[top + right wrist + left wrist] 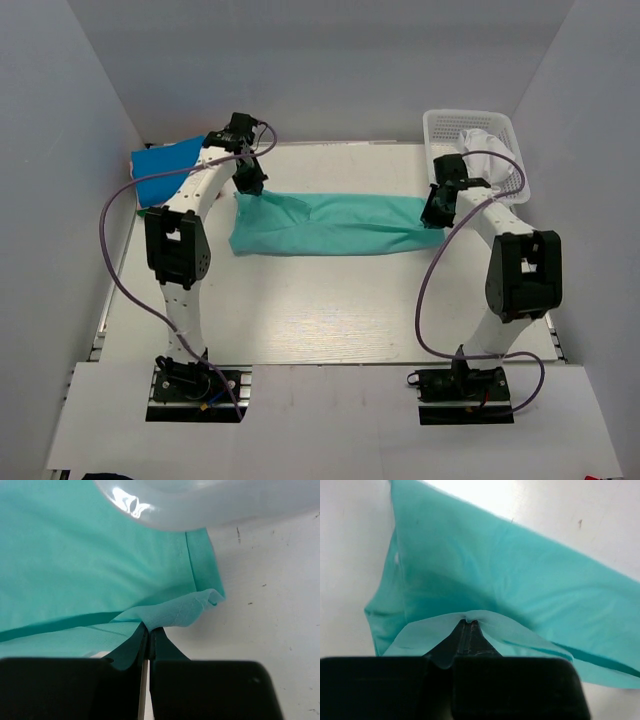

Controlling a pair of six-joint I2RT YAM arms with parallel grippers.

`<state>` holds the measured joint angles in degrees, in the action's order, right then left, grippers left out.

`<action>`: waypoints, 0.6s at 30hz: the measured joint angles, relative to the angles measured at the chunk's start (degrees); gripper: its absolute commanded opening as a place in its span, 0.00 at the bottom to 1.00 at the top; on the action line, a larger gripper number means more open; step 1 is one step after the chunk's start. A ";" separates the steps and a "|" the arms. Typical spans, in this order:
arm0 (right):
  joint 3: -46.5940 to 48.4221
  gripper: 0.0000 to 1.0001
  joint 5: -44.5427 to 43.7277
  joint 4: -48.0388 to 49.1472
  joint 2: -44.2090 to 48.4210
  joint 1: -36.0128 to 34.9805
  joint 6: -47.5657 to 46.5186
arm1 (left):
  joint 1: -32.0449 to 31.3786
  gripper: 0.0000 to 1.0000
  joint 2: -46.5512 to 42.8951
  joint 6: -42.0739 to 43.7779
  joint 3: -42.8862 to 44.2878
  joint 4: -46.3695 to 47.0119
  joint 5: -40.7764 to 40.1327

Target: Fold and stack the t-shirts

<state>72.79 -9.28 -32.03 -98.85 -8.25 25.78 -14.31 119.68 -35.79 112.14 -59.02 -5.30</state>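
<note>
A teal-green t-shirt [330, 224] lies as a long folded band across the middle of the table. My left gripper [250, 188] is shut on its left end, where the cloth [485, 575] bunches over the closed jaws of the left gripper [469, 621]. At the band's right end my right gripper [436, 212] pinches a corner of the teal-green t-shirt [90, 565], and the right gripper [149, 628] shows its jaws pressed together on that fold. A bright blue t-shirt [165, 168] rests at the back left. White cloth [487, 150] sits in the basket.
A white lattice basket [440, 124] stands at the back right corner, just behind my right arm. Its rounded rim [210, 505] fills the top of the right wrist view. Grey walls close the table on three sides. Purple cables loop beside both arms.
</note>
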 measured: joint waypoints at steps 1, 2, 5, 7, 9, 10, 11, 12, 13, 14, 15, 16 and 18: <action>0.70 0.03 -0.28 -0.15 -0.96 0.00 0.11 | 0.24 0.00 0.90 0.61 0.94 1.14 -0.13; 1.18 0.07 -0.61 -0.31 -1.68 0.02 0.24 | 0.37 0.00 1.64 1.07 1.60 1.92 -0.15; 2.75 0.32 -1.68 -1.57 -3.85 0.13 0.98 | 0.48 0.00 4.44 2.73 4.57 4.24 -0.09; 3.96 0.55 -2.36 -2.43 -5.11 0.33 1.57 | 0.48 0.26 6.54 3.50 6.88 5.62 -0.17; 5.14 0.68 -2.75 -2.93 -5.95 0.42 1.44 | 0.52 0.85 8.57 4.59 9.09 6.60 -0.83; 5.44 0.75 -2.69 -3.06 -6.03 0.44 1.60 | 0.50 0.94 9.57 5.07 10.14 6.93 -1.31; 5.64 0.83 -2.69 -3.21 -6.03 0.48 1.53 | 0.50 1.00 10.45 4.96 10.99 7.06 -1.75; 5.77 0.90 -2.62 -3.43 -5.99 0.48 1.29 | 0.55 1.00 11.02 5.14 11.34 7.10 -2.03; 5.77 0.90 -2.54 -3.56 -5.81 0.46 1.05 | 0.59 1.00 11.21 5.14 11.45 7.04 -2.27; 5.75 0.90 -2.36 -3.87 -5.64 0.46 0.98 | 0.63 1.00 11.26 5.11 11.21 6.95 -2.21; 5.46 0.90 -2.01 -3.91 -5.29 0.46 0.83 | 0.66 1.00 10.93 5.14 10.60 6.99 -2.12; 4.22 0.90 -1.05 -3.67 -4.00 0.42 0.76 | 0.70 1.00 10.29 5.14 9.38 7.43 -2.03; 2.36 0.90 0.04 -3.50 -2.14 0.24 0.74 | 0.70 1.00 8.09 4.98 4.59 8.09 -1.92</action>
<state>75.16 -9.23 -35.53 -100.99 -8.01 26.52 -13.61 127.76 -30.81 116.73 -50.94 -7.22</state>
